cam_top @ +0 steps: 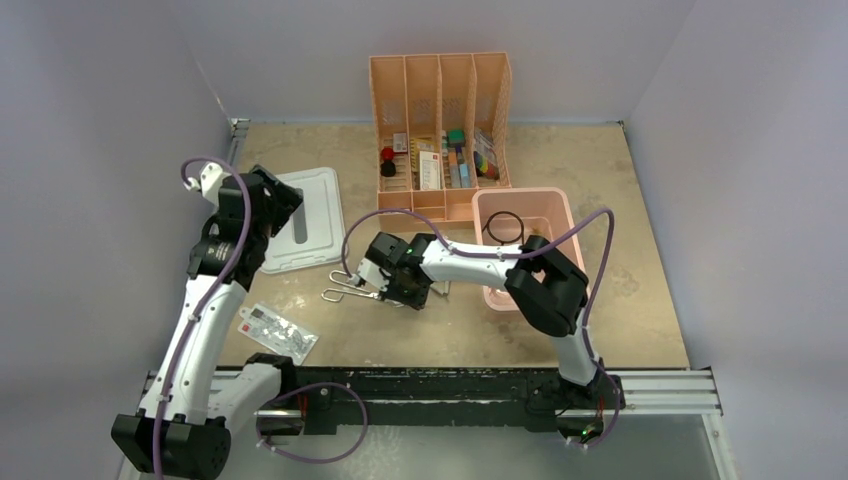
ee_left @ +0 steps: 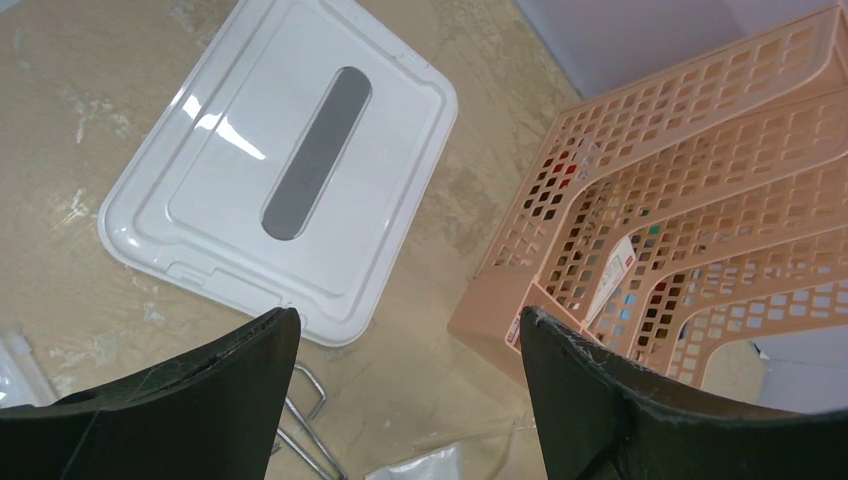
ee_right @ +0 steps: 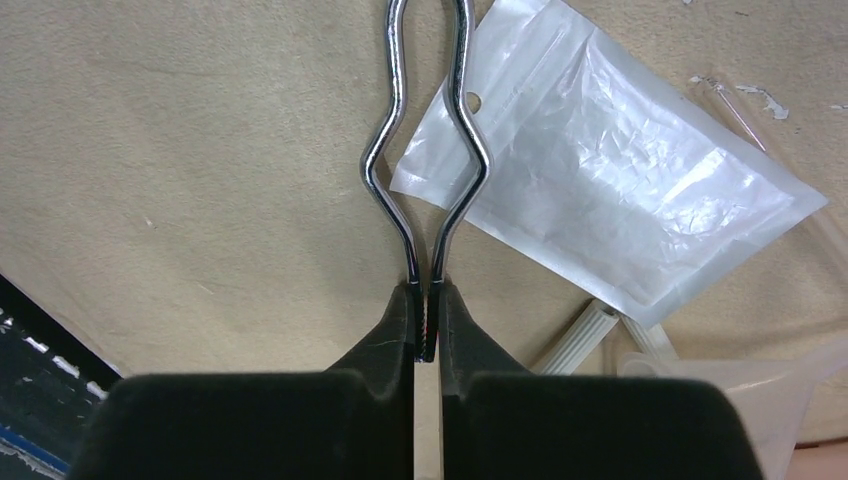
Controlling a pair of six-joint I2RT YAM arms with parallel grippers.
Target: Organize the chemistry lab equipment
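A: Where are the steel tongs?
B: Pinched at one end between the closed fingers of the right gripper. Their long axis runs straight out from it, over the edge of a clear packet.
A: And the pink bin?
B: It's on that arm's right, holding the black wire ring. There may be more in it, since the arm hides part.
A: Left gripper?
B: Jaws apart, empty, above the white lid.

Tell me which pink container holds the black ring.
The low open bin, nearer the arms; the ring lies in it. The tall divided organizer behind holds small colourful items.
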